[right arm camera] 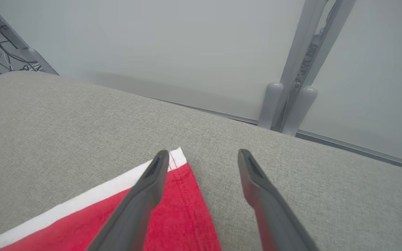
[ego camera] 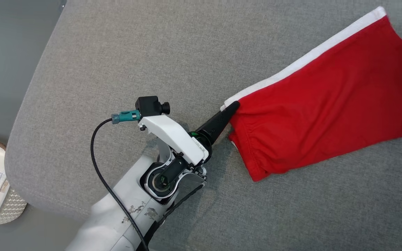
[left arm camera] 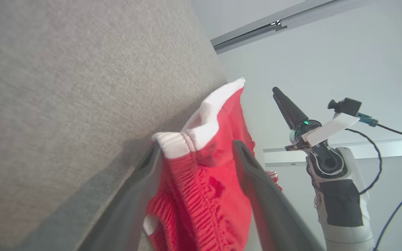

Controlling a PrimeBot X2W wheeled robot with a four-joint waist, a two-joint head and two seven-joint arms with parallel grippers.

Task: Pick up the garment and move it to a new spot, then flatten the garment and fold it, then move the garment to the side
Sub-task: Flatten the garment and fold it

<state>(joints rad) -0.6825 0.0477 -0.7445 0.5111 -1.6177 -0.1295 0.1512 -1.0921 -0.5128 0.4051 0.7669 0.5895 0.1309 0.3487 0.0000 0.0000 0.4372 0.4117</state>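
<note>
Well, L gripper (left arm camera: 195,150) has its jaws spread wide, w/ the bunched elastic waistband of the red garment (ego camera: 326,104) sitting between them. R gripper (right arm camera: 203,157) is spread open too, one finger over the white-striped hem corner. Garment lies on the grey cushion (ego camera: 152,52), toward the robot's right.

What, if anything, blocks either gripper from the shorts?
Nothing visible does. The left gripper is open with the waistband of the shorts between its jaws. The right gripper is open at a hem corner on the cushion.
</note>
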